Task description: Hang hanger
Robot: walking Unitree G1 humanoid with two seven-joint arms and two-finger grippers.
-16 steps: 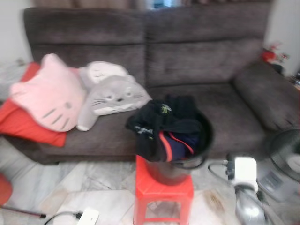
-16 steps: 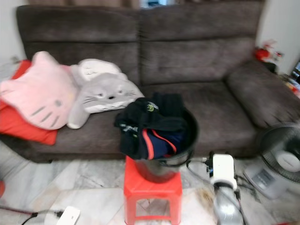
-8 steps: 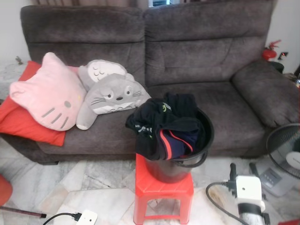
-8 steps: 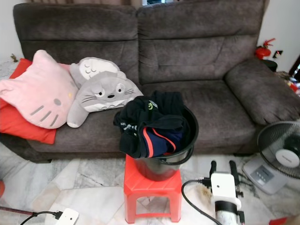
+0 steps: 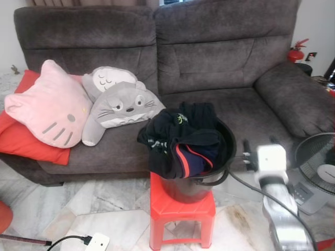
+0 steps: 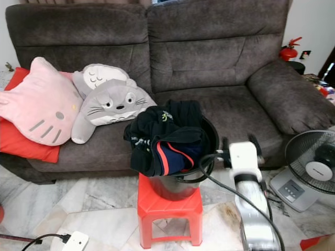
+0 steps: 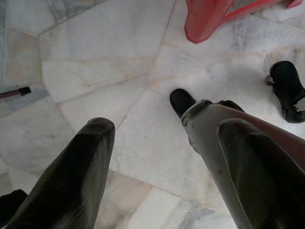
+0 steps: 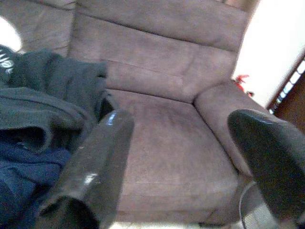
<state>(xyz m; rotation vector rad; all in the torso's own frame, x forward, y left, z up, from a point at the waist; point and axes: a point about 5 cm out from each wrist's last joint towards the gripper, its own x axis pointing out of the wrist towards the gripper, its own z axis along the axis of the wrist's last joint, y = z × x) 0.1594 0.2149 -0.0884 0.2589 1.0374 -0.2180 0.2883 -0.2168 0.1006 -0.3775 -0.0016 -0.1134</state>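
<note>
Raised since half a second ago, the right gripper (image 6: pixel 239 142) has come up from low over the floor and now sits level with the rim of the black bucket (image 5: pixel 231 152), just beside it on the robot's right. Its two fingers (image 8: pixel 97 164) are spread well apart and clamp nothing; between them the wrist view looks onto the seat of the sofa (image 5: pixel 220 57). A black cable loops from the arm toward the bucket's edge.

Whether a hanger lies in the bucket cannot be told: a heap of dark clothes (image 5: pixel 183 138) covers its mouth, black fabric on top, with a navy piece trimmed in red spilling over the front rim. The bucket stands on a red plastic stool (image 5: pixel 180 206), which stands on the pale marble floor (image 5: pixel 110 209) right in front of the sofa.

The left gripper (image 7: pixel 167 126) hangs low, pointing at the floor near a leg of the stool, its fingers (image 7: pixel 81 176) likewise apart and empty.

On the sofa's left end a pink cat cushion (image 5: pixel 49 107) leans on a red cushion (image 5: pixel 21 141), with a grey plush toy (image 5: pixel 120 104) beside it. A standing fan (image 6: pixel 316 164) is on the floor at the right, a red fire extinguisher (image 5: pixel 296 51) stands beyond the sofa's arm, and the white block (image 5: pixel 97 242) at the lower left is part of the left gripper.
</note>
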